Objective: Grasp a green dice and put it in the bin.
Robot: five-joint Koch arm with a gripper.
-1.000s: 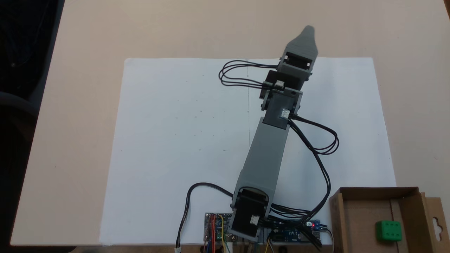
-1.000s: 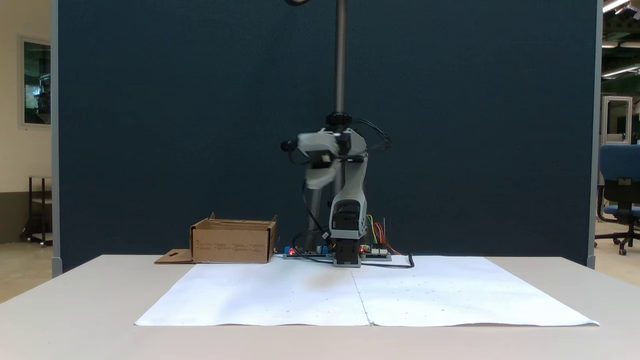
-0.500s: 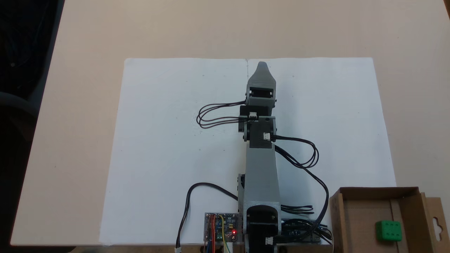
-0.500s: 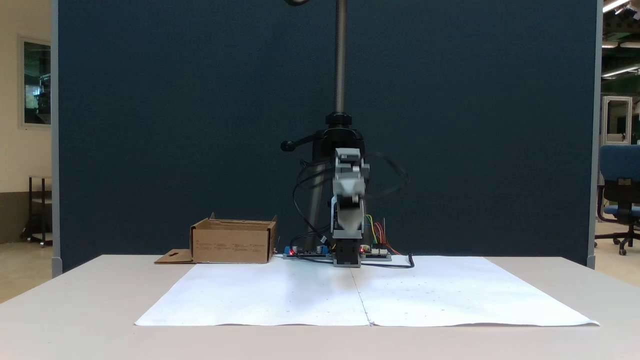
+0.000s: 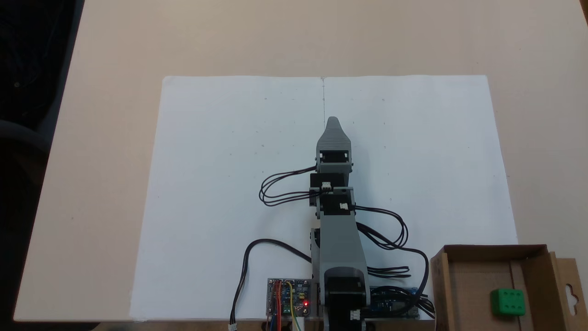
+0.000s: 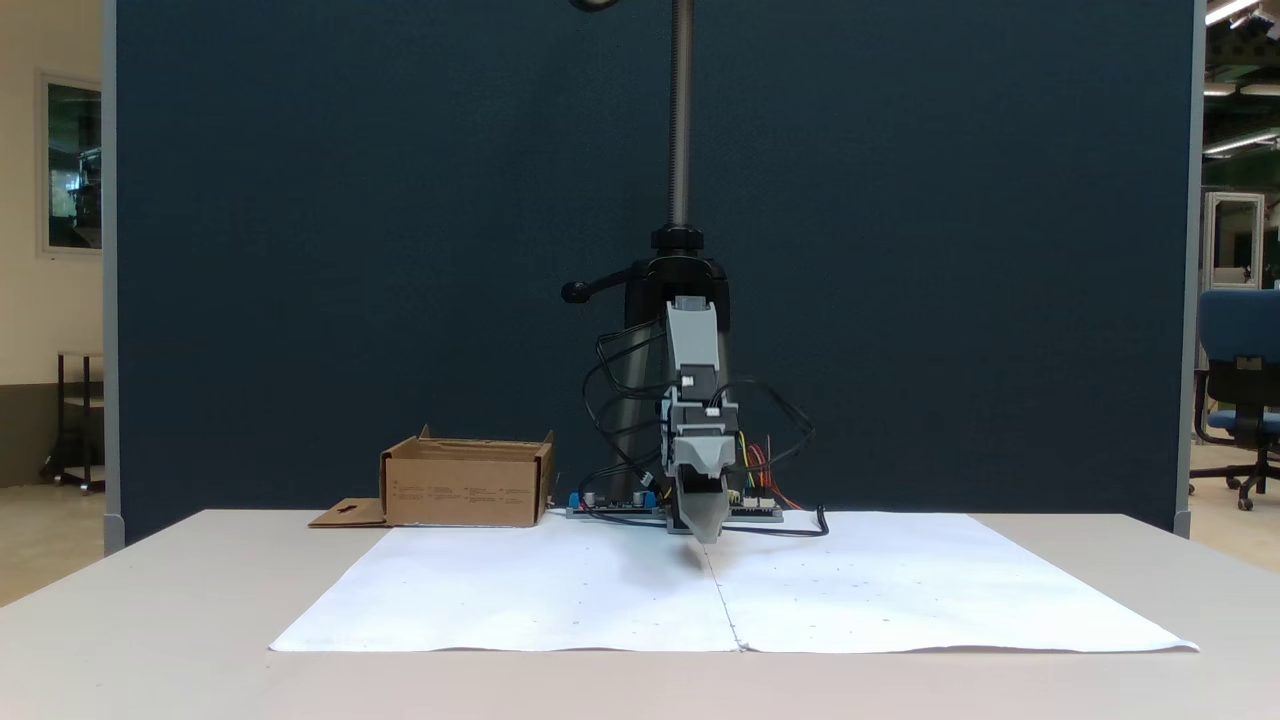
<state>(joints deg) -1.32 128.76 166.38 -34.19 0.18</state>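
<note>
1. Green dice (image 5: 507, 302) lies on the floor of the bin (image 5: 468, 285), well apart from the pincer (image 5: 333, 123), to its right and nearer the arm's base in the fixed view from above.
2. In that view the arm (image 5: 339, 239) reaches straight out from its base along the paper's centre seam, and the pincer shows as a single grey tapered tip, so whether it is parted or closed cannot be told.
3. In the fixed view from the front, the pincer (image 6: 706, 530) points down, its tip close above the paper; the bin (image 6: 466, 485) stands to its left.
4. White paper (image 5: 220, 184) covers the middle of the beige counter (image 5: 115, 92); black cables (image 5: 280, 191) loop beside the arm.
5. Behind the arm stands a dark blue partition (image 6: 350, 250), with a blue chair (image 6: 1238, 390) at the far right.
</note>
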